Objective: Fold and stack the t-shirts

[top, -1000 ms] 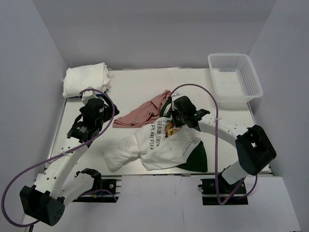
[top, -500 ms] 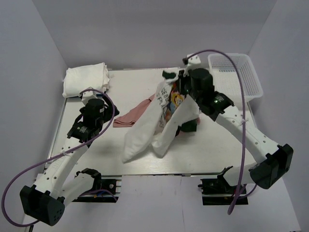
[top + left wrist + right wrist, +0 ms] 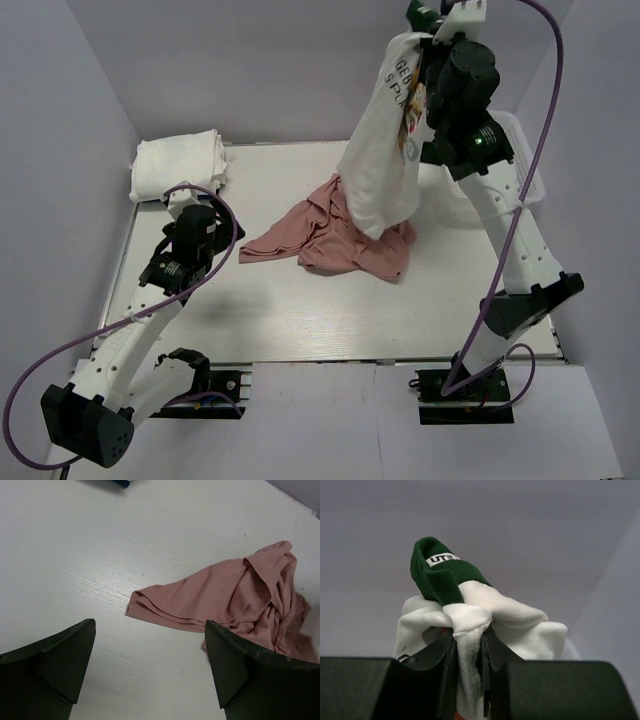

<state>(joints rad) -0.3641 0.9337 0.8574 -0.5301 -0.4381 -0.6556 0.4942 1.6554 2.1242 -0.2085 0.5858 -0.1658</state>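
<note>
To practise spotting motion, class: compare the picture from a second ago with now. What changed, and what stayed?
The right arm, jaws shut on the printed white t-shirt, lifted it off the table, up and toward the back, uncovering the pink t-shirt. The left arm, jaws open, and the folded white pile stayed put.

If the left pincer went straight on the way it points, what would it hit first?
Probably the pink t-shirt, about its near edge, or the bare table beside it; depth is unclear.

White, green and pink here
Printed shirt [image 3: 380, 175] white with a dark green collar [image 3: 437, 575]; pink shirt [image 3: 335, 245] dusty; folded pile [image 3: 178, 165] white.
</note>
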